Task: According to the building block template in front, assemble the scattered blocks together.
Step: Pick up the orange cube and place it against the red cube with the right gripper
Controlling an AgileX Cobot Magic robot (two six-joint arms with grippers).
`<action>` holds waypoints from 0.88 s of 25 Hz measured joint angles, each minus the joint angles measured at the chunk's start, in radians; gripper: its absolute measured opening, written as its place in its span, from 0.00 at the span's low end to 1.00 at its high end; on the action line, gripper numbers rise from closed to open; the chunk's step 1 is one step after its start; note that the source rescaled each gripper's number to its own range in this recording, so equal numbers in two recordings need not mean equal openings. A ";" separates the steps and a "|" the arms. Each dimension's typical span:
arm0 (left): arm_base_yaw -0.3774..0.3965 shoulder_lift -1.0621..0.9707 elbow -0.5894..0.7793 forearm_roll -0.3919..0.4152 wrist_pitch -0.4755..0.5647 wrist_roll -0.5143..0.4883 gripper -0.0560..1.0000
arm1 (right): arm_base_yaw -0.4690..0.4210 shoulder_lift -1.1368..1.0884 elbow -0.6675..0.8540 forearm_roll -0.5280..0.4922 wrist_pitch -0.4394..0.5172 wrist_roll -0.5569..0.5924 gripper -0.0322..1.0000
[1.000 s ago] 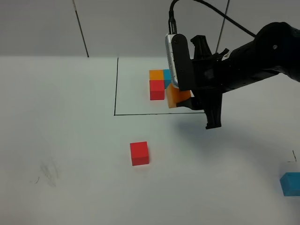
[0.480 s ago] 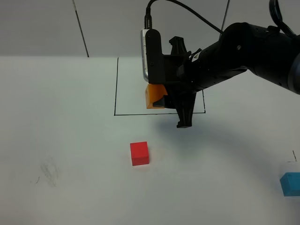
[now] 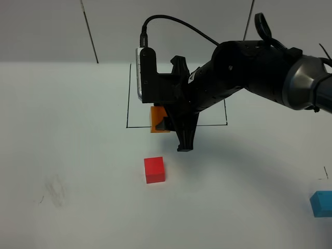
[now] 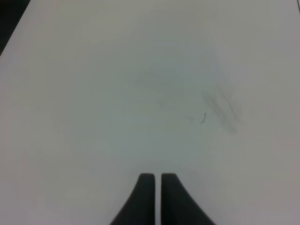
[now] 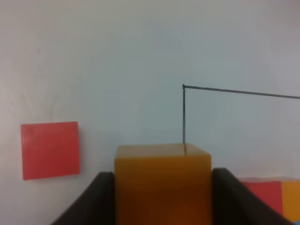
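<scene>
My right gripper (image 3: 167, 126) is shut on the orange block (image 3: 157, 120) and holds it above the table, over the front left of the black frame (image 3: 127, 93). The wrist view shows the orange block (image 5: 161, 185) between the fingers (image 5: 84, 201). The loose red block (image 3: 154, 169) lies on the table below and in front of it; it also shows in the right wrist view (image 5: 50, 149). The loose blue block (image 3: 322, 203) lies at the far right edge. The template cubes are hidden behind the arm in the high view; a corner of them (image 5: 274, 197) shows in the right wrist view. My left gripper (image 4: 156, 183) is shut and empty.
The right arm (image 3: 249, 67) reaches across the middle over the frame. Faint smudge marks (image 3: 54, 189) are on the white table at the left, also in the left wrist view (image 4: 220, 110).
My right gripper has carried the orange block leftward and toward the front, from beside the template cubes to the frame's front left part. The arm now covers the template.
</scene>
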 joint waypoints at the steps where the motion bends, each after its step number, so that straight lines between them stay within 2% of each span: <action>1: 0.000 0.000 0.000 0.000 0.000 0.000 0.06 | 0.000 0.007 -0.006 -0.002 0.005 -0.006 0.50; 8: 0.000 0.000 0.000 0.000 0.000 0.000 0.06 | 0.000 0.031 -0.020 -0.020 0.049 -0.185 0.50; 22: 0.000 0.000 0.000 0.000 0.000 0.000 0.06 | 0.000 0.036 -0.020 -0.020 0.057 -0.690 0.50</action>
